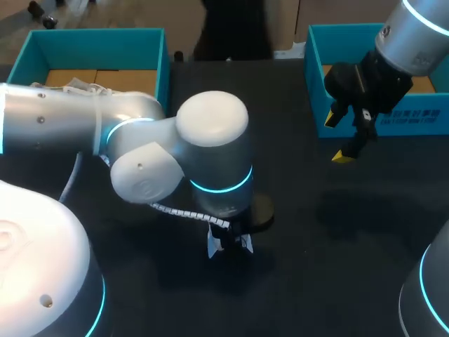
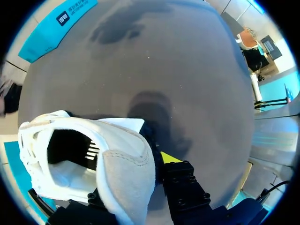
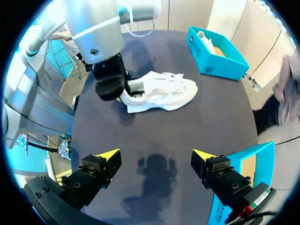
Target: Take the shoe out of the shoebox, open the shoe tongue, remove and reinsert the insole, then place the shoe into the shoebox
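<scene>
The black table carries two open teal boxes at its far edge, the left shoebox and the right shoebox. The left arm reaches across to the table's middle, and the right arm hangs just in front of the right shoebox. The white shoe is out of both boxes, resting on the table between them. The left gripper is clamped on its heel. The right gripper hovers released, with its yellow tips wide apart and nothing between them.
</scene>
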Controlling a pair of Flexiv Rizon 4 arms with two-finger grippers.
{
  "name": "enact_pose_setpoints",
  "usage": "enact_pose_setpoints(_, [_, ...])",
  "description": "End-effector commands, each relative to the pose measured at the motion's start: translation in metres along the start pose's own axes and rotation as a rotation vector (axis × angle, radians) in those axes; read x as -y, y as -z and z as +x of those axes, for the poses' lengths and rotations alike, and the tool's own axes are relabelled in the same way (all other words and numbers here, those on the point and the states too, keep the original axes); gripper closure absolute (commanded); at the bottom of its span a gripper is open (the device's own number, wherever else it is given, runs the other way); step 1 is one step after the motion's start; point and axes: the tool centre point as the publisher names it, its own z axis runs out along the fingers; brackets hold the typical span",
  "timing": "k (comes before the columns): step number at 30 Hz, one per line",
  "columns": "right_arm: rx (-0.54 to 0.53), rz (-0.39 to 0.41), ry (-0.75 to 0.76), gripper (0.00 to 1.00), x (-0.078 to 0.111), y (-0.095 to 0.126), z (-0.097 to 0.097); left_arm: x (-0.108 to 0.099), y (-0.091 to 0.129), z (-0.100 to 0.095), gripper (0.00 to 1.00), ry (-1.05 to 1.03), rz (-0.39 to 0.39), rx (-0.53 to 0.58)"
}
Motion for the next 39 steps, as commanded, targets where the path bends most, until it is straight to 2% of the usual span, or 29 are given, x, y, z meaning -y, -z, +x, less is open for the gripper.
enact_pose_setpoints(1, [0.001,0.002,0.0,0.0,0.0,-0.001,0.0,0.0,0.046,0.007,1.0,0.004,-0.032,0.015])
enact_pose_setpoints(6, [0.001,0.002,0.0,0.0,0.0,-0.001,0.0,-0.007,0.078,0.002,1.0,0.008,-0.048,-0.015])
enact_pose_setpoints(7, [0.001,0.002,0.0,0.0,0.0,-0.001,0.0,-0.008,0.086,0.0,1.0,0.021,-0.078,0.005])
enact_pose_setpoints(11, [0.001,0.002,0.0,0.0,0.0,-0.001,0.0,-0.01,0.119,-0.004,1.0,0.007,-0.107,0.053])
enact_pose_setpoints(20, [0.001,0.002,0.0,0.0,0.0,-0.001,0.0,-0.019,0.179,-0.02,1.0,-0.017,-0.083,0.039])
enact_pose_setpoints(23, [0.001,0.002,0.0,0.0,0.0,-0.001,0.0,-0.021,0.192,-0.023,1.0,-0.024,-0.083,0.048])
enact_pose_setpoints(29, [0.001,0.002,0.0,0.0,0.0,-0.001,0.0,-0.013,0.225,-0.024,1.0,-0.056,-0.098,0.065])
enact_pose_setpoints(31, [0.001,0.002,0.0,0.0,0.0,-0.001,0.0,-0.007,0.233,-0.023,1.0,-0.067,-0.089,0.062])
enact_pose_setpoints(39, [0.001,0.002,0.0,0.0,0.0,-0.001,0.0,-0.007,0.233,-0.023,1.0,-0.067,-0.089,0.062])
